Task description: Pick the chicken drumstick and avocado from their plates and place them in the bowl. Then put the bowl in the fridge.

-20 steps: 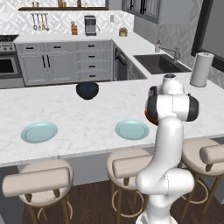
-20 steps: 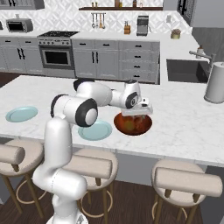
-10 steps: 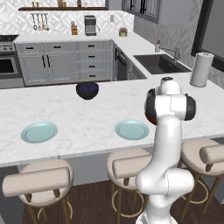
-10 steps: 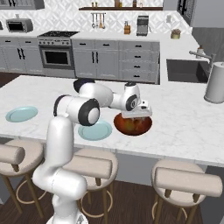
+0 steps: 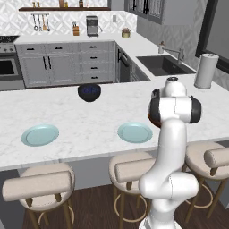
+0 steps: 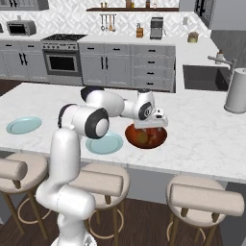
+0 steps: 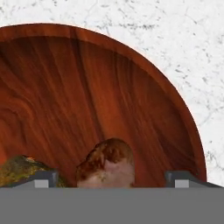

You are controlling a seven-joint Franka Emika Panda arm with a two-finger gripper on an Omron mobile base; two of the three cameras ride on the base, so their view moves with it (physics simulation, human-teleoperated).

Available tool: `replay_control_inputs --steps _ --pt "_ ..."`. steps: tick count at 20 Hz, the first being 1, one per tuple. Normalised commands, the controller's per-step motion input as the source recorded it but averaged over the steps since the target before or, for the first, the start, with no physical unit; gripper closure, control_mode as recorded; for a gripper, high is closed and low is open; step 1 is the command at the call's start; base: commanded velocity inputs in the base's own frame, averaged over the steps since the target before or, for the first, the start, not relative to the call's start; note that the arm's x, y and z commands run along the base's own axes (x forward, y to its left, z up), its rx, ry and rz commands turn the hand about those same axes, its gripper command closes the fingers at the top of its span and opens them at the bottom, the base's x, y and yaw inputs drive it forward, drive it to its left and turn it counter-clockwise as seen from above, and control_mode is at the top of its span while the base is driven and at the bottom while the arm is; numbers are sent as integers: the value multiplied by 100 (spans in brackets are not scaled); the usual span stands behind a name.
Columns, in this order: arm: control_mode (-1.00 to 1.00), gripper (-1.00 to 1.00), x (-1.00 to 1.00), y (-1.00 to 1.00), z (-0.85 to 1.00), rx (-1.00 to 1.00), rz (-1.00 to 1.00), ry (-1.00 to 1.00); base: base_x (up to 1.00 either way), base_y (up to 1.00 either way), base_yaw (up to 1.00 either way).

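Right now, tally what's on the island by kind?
Plates: 2, and, both bare
Bowls: 2, reddish-brown and dark
Drumstick: 1, in the reddish-brown bowl
Avocado: 1, in the same bowl
Paper towel roll: 1
Total: 7

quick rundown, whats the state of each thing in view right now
bowl: upright on the counter, holds both foods
chicken drumstick: lying in the bowl
avocado: in the bowl, beside the drumstick
near plate: empty
far plate: empty
dark bowl: upright on the counter
pincer: low over the bowl, open, holding nothing
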Motion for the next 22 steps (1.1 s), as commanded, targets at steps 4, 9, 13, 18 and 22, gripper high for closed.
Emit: replay_control_inputs --steps 4,9,13,18,22 --pt "-100 -100 -46 15 67 0 0 -7 0 0 0" --pt "-100 -100 -97 51 65 0 0 -10 0 0 0" --pt "-100 -100 -48 97 12 -2 0 0 0 0 0" --pt "-100 -100 -37 84 1 -4 5 3 0 0 0" --pt "-100 -100 -4 41 0 0 6 0 0 0 0"
